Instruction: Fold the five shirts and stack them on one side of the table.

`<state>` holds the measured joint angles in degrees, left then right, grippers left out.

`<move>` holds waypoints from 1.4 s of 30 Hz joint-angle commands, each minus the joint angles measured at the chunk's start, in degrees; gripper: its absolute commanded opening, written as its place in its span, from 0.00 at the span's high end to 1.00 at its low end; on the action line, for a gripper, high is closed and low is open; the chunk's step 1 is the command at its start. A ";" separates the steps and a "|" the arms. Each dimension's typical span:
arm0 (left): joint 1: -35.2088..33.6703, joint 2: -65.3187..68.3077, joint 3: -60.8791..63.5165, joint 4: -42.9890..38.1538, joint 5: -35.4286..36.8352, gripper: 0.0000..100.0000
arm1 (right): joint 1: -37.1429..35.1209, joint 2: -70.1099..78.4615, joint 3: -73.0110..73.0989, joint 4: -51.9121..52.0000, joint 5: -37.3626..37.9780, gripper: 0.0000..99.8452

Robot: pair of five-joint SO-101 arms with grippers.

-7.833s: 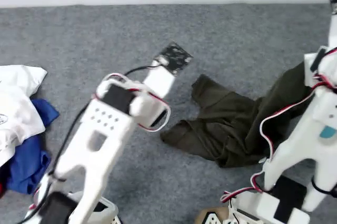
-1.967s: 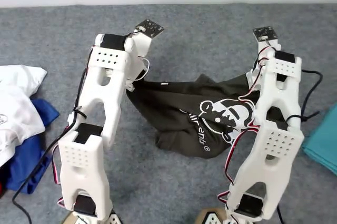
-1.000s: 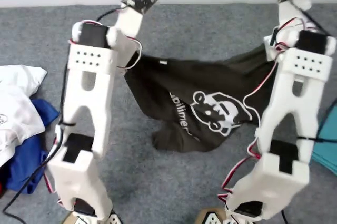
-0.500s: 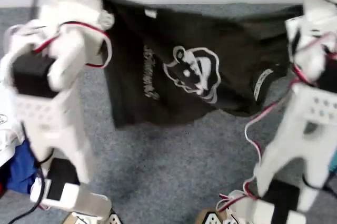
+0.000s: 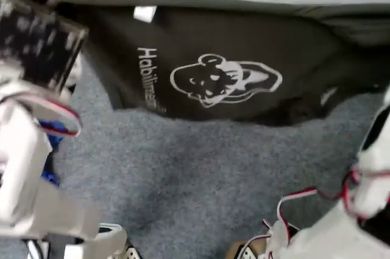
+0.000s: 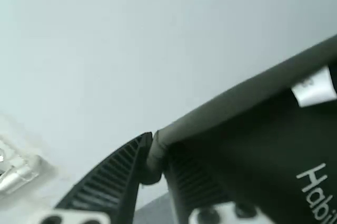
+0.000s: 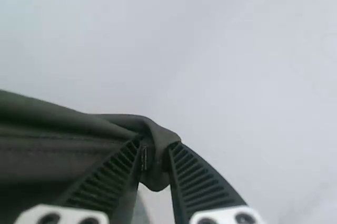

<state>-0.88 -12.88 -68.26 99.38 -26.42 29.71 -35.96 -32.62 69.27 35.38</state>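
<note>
The dark shirt is held spread above the surface from ten to two o'clock, its top edge pinched by left jaws and right jaws; it should be lowered evenly, hem first.

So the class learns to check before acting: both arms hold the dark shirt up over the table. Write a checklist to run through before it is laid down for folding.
1. Left gripper shut on the dark shirt at its top edge: ok.
2. Right gripper shut on the opposite end: ok.
3. Top edge stretched straight between them: ok.
4. Lower edge even: not ok, it bunches toward the right arm's side.
5. Hem clear of the table: cannot tell.
</note>
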 commanded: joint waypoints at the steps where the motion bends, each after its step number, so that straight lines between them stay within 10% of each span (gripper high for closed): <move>1: -1.67 -6.77 6.90 1.23 -0.62 1.00 | 1.45 -2.95 -2.20 -0.84 0.97 0.99; 15: -2.02 -41.32 50.59 1.14 -8.09 1.00 | -5.58 -11.56 -2.02 11.30 5.98 0.99; 32: -8.26 -54.59 61.32 0.35 -8.18 1.00 | -5.67 -18.42 4.13 11.30 6.15 0.99; 42: -8.18 -54.59 91.21 -21.45 -8.00 1.00 | -17.80 -7.25 20.84 8.75 5.27 0.99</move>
<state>-8.79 -67.30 14.64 86.37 -34.15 16.00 -46.68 -15.47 79.74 41.27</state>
